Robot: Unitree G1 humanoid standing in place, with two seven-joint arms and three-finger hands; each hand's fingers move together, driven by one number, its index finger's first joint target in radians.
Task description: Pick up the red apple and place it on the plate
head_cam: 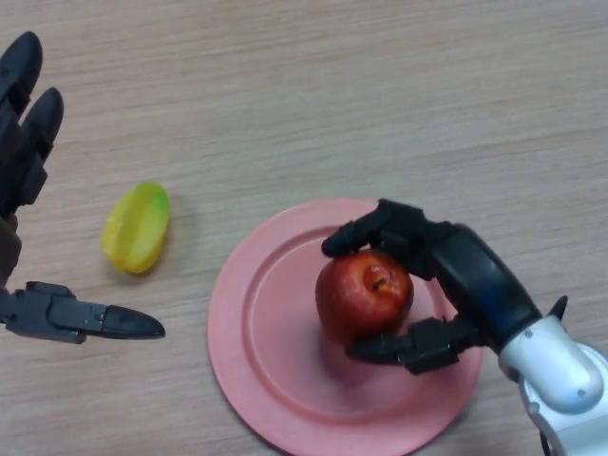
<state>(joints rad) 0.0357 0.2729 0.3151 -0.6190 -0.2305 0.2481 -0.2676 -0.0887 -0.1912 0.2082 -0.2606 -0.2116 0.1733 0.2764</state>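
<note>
A: Where is the red apple (365,294) sitting?

B: It is sitting over the pink plate (275,380), a little right of the plate's middle, stem dimple facing up. Whether it is resting on the plate or being held just above it, I cannot tell.

A: And the right robot hand (456,275)?

B: It is coming in from the lower right and grasping the apple — fingers (366,233) curling over the far side, thumb (399,347) pressing in at the near side.

A: How is the plate lying against the edges?

B: Its near rim is running close to the bottom border of the view, and the black right hand is covering its right rim. The left half of the plate is lying bare, so there is open room on that side of the apple.

A: Anything crowding it?

B: A yellow-green fruit (137,227) is lying on the desk (380,95) to the left, apart from the plate's rim with a strip of wood grain between them. The far half of the desk is showing only wood.

A: The left robot hand (28,171)?

B: It is hanging at the left border, released — fingers straight and pointing away, thumb sticking out toward the plate, near the yellow-green fruit but touching nothing.
</note>
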